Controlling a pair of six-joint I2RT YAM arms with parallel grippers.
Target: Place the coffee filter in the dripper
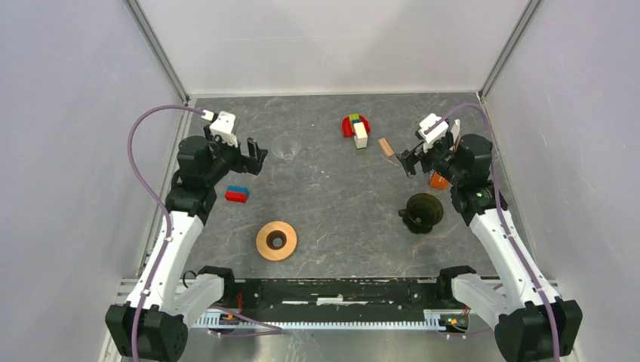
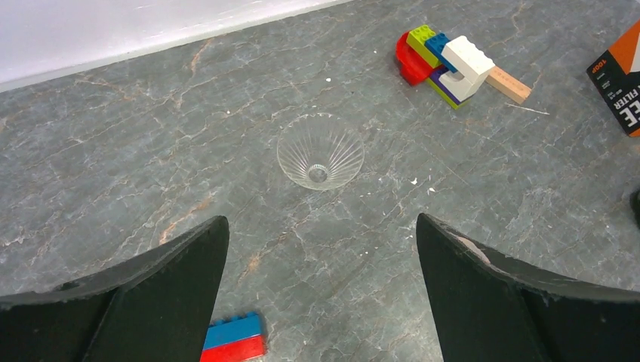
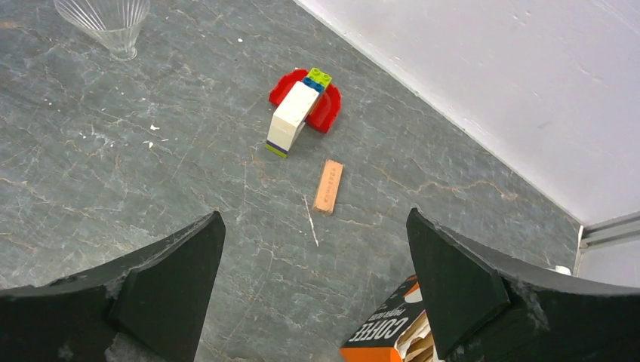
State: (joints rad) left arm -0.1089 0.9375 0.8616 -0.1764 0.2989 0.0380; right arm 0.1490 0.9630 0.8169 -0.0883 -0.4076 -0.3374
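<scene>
Grippers: left gripper (image 2: 322, 220) and right gripper (image 3: 313, 219) both spread wide, holding nothing. Coffee filter: none loose in view; paper edges (image 3: 423, 343) show in orange box (image 3: 381, 328) just beneath right gripper, the nearer arm. Dripper funnel (image 2: 320, 151) upright, dead ahead of left gripper.

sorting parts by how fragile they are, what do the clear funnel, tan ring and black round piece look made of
The clear funnel looks like glass, maybe clear plastic: it is see-through, glossy and finely ribbed. The tan ring is probably wood: matte, with a warm, even tan colour. The black piece is likely glass or glazed ceramic with a shiny dark finish; it is too small to tell more.
</scene>
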